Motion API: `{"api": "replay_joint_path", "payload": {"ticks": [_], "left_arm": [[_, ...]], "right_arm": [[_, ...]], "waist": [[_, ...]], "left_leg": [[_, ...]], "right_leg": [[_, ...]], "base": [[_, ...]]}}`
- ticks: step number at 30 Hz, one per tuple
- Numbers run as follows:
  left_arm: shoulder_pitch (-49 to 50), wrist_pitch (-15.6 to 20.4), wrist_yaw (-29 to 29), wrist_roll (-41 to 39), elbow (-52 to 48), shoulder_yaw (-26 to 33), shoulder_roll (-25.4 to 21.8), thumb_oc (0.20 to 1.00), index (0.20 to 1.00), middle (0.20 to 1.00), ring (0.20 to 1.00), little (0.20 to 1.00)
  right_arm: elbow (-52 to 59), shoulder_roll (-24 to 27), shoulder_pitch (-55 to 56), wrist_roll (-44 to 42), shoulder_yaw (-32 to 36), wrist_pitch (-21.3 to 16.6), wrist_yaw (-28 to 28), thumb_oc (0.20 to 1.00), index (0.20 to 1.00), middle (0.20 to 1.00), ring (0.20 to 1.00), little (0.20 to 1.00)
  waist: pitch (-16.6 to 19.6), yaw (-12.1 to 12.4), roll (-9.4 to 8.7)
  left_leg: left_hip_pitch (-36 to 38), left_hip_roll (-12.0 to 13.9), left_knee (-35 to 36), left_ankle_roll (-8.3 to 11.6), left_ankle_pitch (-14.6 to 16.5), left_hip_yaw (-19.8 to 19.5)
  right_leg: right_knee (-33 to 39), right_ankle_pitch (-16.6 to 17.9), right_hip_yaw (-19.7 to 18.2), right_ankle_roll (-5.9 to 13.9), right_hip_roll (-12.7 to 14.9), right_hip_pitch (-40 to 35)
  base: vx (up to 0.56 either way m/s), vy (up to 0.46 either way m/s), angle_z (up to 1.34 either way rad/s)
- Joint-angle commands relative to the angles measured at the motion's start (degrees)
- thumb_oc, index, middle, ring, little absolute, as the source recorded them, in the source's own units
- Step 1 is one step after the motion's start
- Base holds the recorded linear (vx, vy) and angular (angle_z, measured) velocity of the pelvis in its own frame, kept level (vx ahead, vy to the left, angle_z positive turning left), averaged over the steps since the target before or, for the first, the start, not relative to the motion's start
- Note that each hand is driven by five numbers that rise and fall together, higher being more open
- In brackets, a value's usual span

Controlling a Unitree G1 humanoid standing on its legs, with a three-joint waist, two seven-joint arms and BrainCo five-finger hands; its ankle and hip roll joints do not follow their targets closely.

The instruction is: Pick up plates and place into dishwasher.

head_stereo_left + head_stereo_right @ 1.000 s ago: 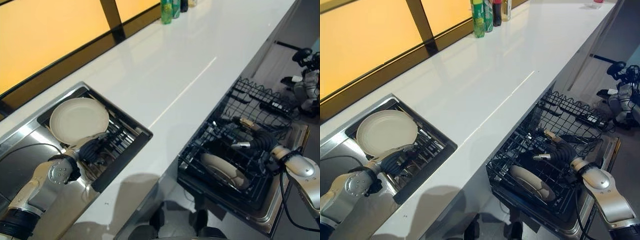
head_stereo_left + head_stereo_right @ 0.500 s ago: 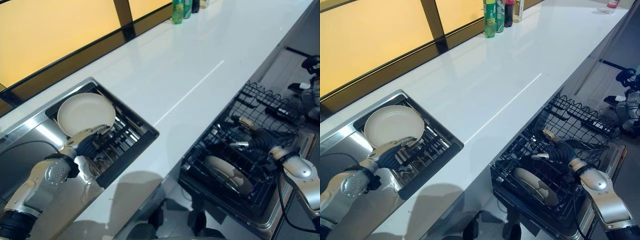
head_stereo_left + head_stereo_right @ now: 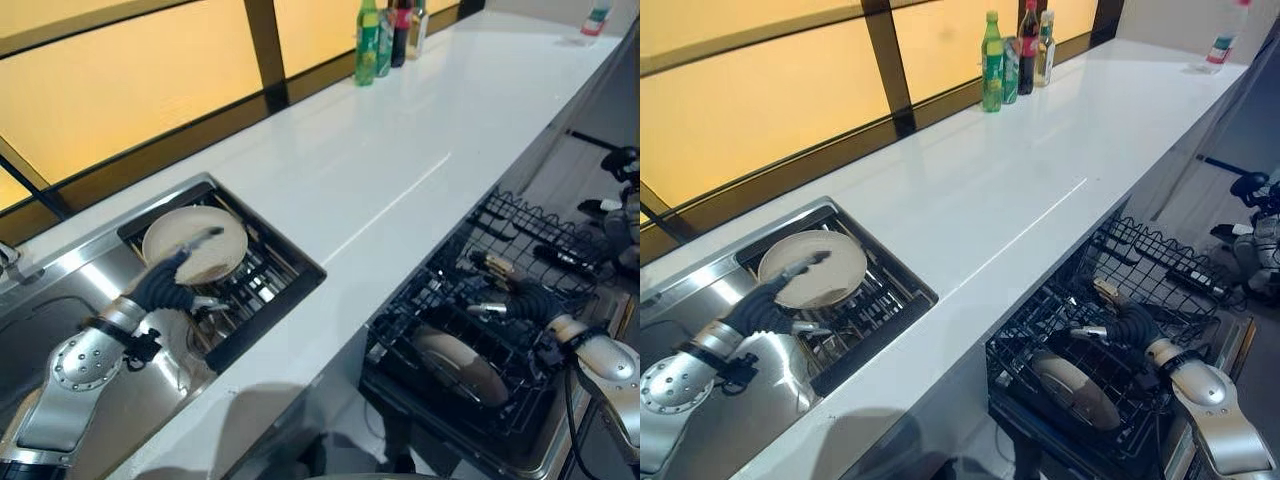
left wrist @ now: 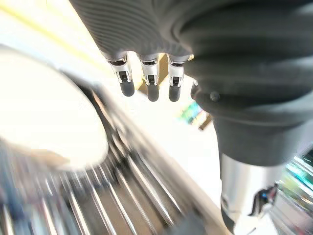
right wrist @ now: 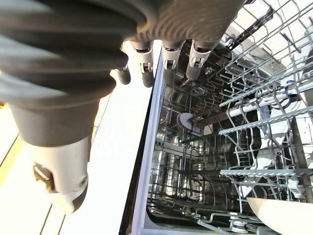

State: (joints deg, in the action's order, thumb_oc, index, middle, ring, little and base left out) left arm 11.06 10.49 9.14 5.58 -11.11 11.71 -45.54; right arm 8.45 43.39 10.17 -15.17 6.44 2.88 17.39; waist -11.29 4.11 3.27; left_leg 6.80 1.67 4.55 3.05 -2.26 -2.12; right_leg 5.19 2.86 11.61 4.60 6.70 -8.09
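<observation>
The left hand reaches over the sink rack with fingers straight and empty, the cream plate beneath its fingers, while the right hand hovers, fingers relaxed, above the plate in the dishwasher rack.

A long white surface ran from the near side to the far end. Several bottles stood close together at its far window-side edge, the nearest of them green. Another small bottle stood alone at the far right end. A steel sink was sunk into the surface at the near left. An amber window panel with dark frames ran behind.
</observation>
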Motion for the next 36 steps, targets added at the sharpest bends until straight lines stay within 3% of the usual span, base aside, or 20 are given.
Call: {"api": "replay_joint_path", "payload": {"ticks": [1,6,11,18,24,36], "left_arm": [[0.9,3.3,-6.0,7.6,2.2,1.6,-2.7,1.0,1.0,1.0,1.0,1.0],[1.2,2.1,-10.5,11.9,3.7,0.5,-4.1,1.0,1.0,1.0,1.0,1.0],[-0.3,-0.3,-20.9,17.6,7.9,-0.9,-6.1,1.0,1.0,1.0,1.0,1.0],[-6.6,-3.2,-26.7,23.6,13.7,-7.8,-8.0,1.0,1.0,1.0,1.0,1.0],[-14.1,-6.9,-34.4,23.5,20.6,-14.2,-8.8,1.0,1.0,1.0,1.0,1.0],[-28.4,-9.9,-39.4,20.8,27.8,-20.7,-10.3,1.0,1.0,1.0,1.0,1.0]], "right_arm": [[3.1,2.4,-0.7,-0.9,1.7,-1.6,-0.1,1.0,1.0,1.0,1.0,1.0],[2.6,3.0,-0.2,-1.4,1.1,-2.3,-0.8,1.0,1.0,1.0,1.0,1.0],[2.1,4.0,-0.5,-2.2,0.0,-3.1,-0.9,1.0,1.0,1.0,1.0,1.0],[0.6,4.6,-5.0,-2.1,-3.4,-3.4,-2.7,1.0,1.0,1.0,1.0,1.0],[-1.0,5.6,-10.2,-2.1,-7.0,-3.7,-4.9,1.0,1.0,1.0,1.0,1.0],[-2.5,5.0,-21.0,-1.0,-11.4,-3.9,-9.3,1.0,1.0,1.0,1.0,1.0]], "waist": [[2.5,1.5,-1.69],[1.7,1.3,-2.01],[0.7,0.8,-2.26],[-2.1,0.2,-2.5],[-5.3,-0.6,-2.99],[-13.1,-1.6,-4.33]], "left_leg": [[-3.0,1.3,-3.4,1.66,0.8,-0.3],[-3.3,1.2,-3.8,1.55,0.9,-0.2],[-4.1,1.3,-4.6,1.53,1.0,0.2],[-7.1,1.1,-6.2,1.46,0.9,0.0],[-10.0,1.0,-7.5,1.29,0.7,0.3],[-18.4,0.3,-10.0,0.64,0.0,0.7]], "right_leg": [[-7.9,-4.9,0.5,2.41,2.4,2.4],[-8.0,-4.6,0.1,2.58,2.3,2.6],[-8.4,-4.5,-0.5,2.81,2.5,3.4],[-9.3,-4.0,-1.2,3.15,2.7,6.0],[-9.7,-3.4,-2.5,3.29,2.7,8.7],[-11.9,-1.5,-3.9,3.13,3.0,17.4]], "base": [[0.0,0.0,0.0],[0.02,0.008,0.0],[0.01,0.02,0.0],[-0.04,0.019,-0.01],[-0.08,0.028,-0.04],[-0.13,0.01,-0.05]]}}
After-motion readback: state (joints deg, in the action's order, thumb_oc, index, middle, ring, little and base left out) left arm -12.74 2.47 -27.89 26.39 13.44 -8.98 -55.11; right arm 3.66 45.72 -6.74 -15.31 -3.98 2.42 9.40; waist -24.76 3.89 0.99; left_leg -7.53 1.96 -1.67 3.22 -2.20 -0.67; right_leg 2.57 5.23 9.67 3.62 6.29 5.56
